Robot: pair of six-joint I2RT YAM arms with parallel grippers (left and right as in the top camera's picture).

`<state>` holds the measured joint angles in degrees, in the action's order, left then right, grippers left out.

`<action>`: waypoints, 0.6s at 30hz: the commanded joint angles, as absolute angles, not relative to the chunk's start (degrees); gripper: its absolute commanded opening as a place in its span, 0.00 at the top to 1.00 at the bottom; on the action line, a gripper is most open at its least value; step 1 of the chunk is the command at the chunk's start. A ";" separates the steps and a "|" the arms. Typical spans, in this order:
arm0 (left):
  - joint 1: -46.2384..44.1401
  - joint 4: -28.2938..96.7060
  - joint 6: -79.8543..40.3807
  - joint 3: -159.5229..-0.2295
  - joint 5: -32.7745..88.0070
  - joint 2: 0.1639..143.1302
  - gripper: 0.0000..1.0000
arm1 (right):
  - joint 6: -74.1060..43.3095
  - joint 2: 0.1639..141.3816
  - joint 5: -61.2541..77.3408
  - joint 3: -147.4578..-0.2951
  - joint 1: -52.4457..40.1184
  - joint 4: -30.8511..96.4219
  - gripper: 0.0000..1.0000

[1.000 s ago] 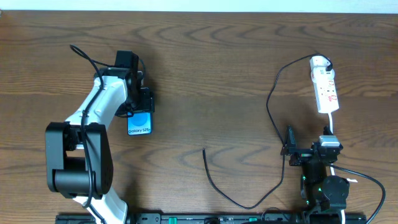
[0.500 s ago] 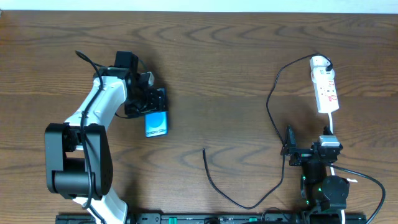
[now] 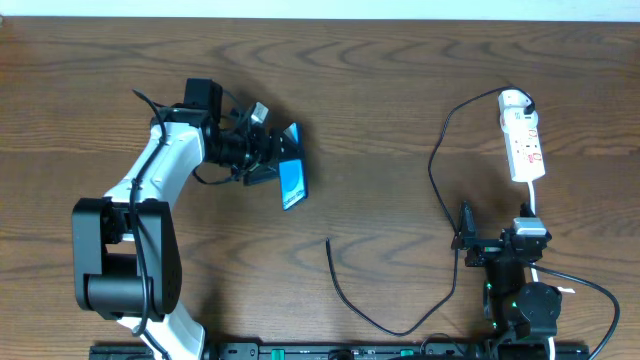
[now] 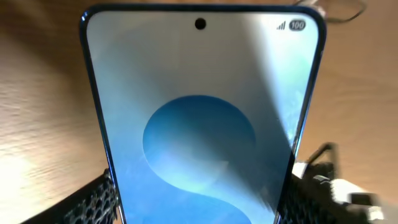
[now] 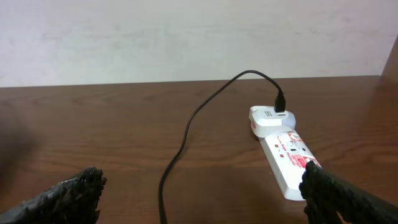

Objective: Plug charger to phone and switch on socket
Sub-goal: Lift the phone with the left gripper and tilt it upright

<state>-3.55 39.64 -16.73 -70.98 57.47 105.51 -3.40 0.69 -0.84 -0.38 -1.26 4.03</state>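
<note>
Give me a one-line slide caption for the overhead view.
Left gripper holds the phone tilted; the charger, plugged into the socket, lies loose on the table.

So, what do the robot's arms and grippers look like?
The left arm has white links, black joints and a black cable alongside. The right arm is black with a green light. Left gripper and right gripper have black, rough-textured fingers.

Dark wood table (image 3: 380, 120); pale wall (image 5: 186, 31) behind far edge
</note>
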 commanded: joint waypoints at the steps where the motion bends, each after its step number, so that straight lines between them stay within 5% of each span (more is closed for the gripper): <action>1: -3.66 37.60 -30.30 -71.29 64.10 103.46 0.93 | -2.72 0.38 -0.75 -0.32 -1.58 4.27 0.01; 18: -3.66 17.52 -59.27 -71.29 74.65 103.46 0.93 | -2.74 0.54 -0.73 -0.32 -1.58 4.27 0.01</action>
<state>-3.55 19.20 -51.42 -70.91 69.32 105.51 -3.40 0.69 -0.84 -0.38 -1.26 4.03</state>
